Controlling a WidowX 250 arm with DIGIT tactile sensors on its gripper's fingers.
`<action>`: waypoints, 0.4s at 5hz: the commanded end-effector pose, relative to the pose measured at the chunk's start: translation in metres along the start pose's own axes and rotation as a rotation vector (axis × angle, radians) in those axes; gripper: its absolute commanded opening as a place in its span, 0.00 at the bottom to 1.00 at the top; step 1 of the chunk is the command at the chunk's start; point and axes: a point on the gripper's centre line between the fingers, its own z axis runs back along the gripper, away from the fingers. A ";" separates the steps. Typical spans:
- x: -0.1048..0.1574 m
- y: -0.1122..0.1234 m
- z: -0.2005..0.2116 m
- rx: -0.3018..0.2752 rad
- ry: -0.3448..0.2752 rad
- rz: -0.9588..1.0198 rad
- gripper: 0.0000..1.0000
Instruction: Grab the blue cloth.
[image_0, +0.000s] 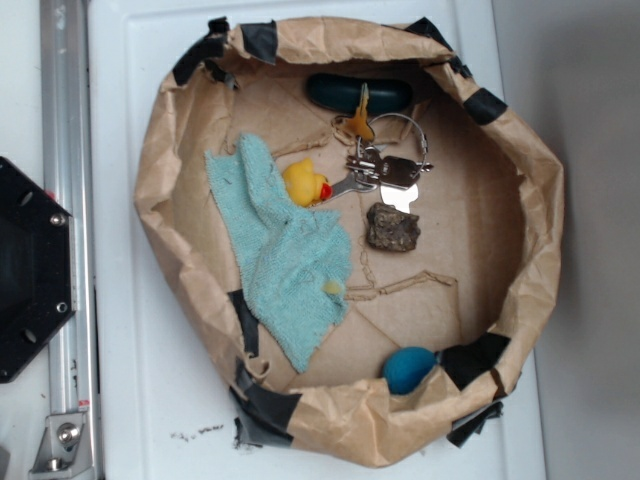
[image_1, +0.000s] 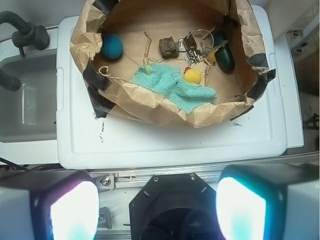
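The blue cloth (image_0: 285, 248), a light teal terry towel, lies spread inside the brown paper-lined bin (image_0: 540, 170), along its left side. It also shows in the wrist view (image_1: 172, 86), near the bin's front wall. A yellow rubber duck (image_0: 306, 183) sits at its upper right edge. My gripper (image_1: 157, 210) is open and empty, its two fingers (image_1: 75, 210) wide apart at the bottom of the wrist view. It hovers high over the black base, well short of the bin. The gripper does not show in the exterior view.
In the bin lie a small blue ball (image_0: 409, 368), a dark teal oblong object (image_0: 358, 93), a bunch of keys (image_0: 385, 165) and a brown rock (image_0: 392, 227). The bin stands on a white lid (image_1: 170, 140). A grey tub (image_1: 30, 100) is at the left.
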 end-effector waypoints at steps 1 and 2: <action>0.000 0.000 0.000 0.000 0.000 0.000 1.00; 0.030 0.022 -0.040 0.124 -0.026 0.121 1.00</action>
